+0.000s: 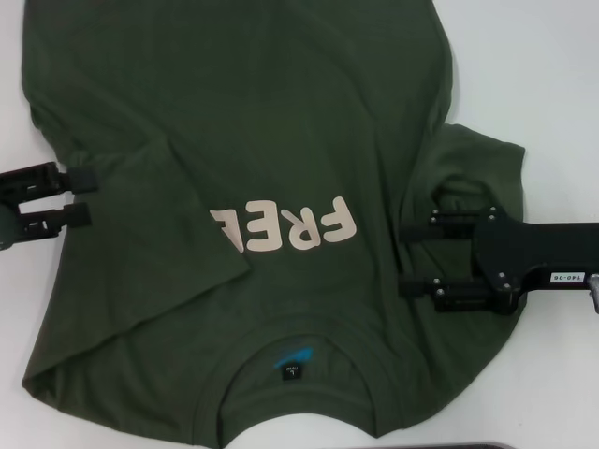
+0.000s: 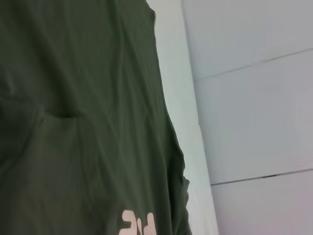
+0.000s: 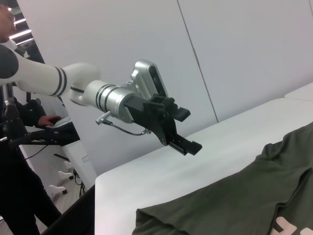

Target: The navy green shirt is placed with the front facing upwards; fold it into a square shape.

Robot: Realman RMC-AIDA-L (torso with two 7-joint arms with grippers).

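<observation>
Now we see the navy green shirt [image 1: 262, 140] spread on the white table [image 1: 552, 75], left sleeve folded inward, left gripper [image 1: 82, 195] and right gripper [image 1: 419, 258] flanking it, both jaws open, empty.

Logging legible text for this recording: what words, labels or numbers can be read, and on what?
"FRE", cream block letters on the navy green shirt, upside down in the head view; a fold covers the rest.
"T40-06", roughly, on a white sticker on the right arm.
Blue neck label and small dark tag: too small to read.

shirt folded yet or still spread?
Partly folded: the navy green shirt has its left side flapped over the lettering, hiding the end; right sleeve spread.
</observation>
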